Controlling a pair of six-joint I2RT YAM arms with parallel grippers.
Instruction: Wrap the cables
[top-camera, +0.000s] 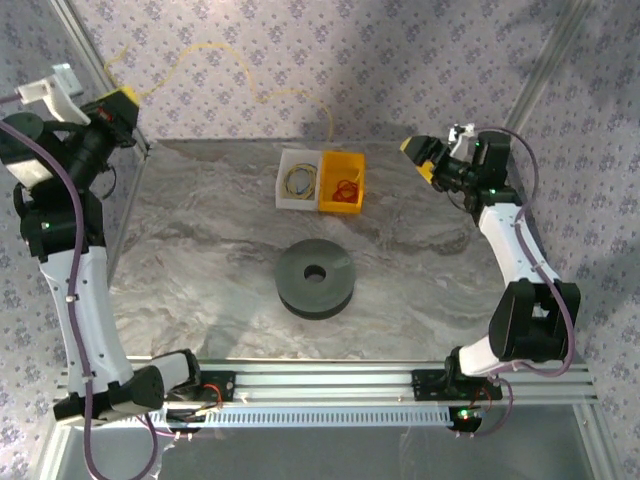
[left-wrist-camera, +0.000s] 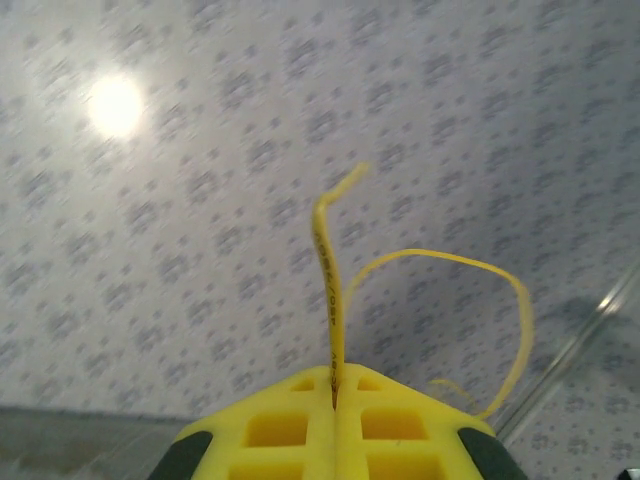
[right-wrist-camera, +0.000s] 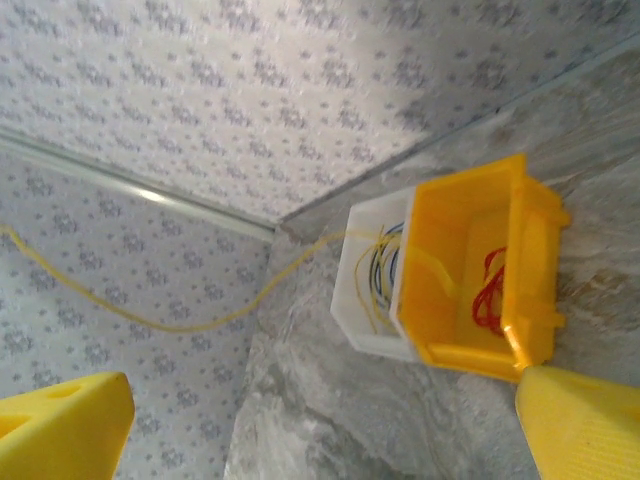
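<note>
A thin yellow cable (top-camera: 215, 50) loops through the air from my raised left gripper (top-camera: 125, 97) at the far left to the yellow bin (top-camera: 298, 180). In the left wrist view that gripper (left-wrist-camera: 336, 385) is shut on the yellow cable (left-wrist-camera: 330, 280), whose short end sticks up past the fingertips. The dark grey spool (top-camera: 315, 277) lies flat on the table's middle, bare of cable. My right gripper (top-camera: 420, 155) hovers open at the far right, right of the bins; its yellow fingers (right-wrist-camera: 65, 425) frame the yellow cable (right-wrist-camera: 190, 322) and white bin (right-wrist-camera: 375, 280).
A yellow bin (top-camera: 342, 182) holding a red cable (right-wrist-camera: 490, 290) stands against the white bin (top-camera: 298, 180), which holds more coiled wires. Patterned walls enclose the marble table (top-camera: 200, 240). An aluminium rail (top-camera: 330, 385) runs along the near edge.
</note>
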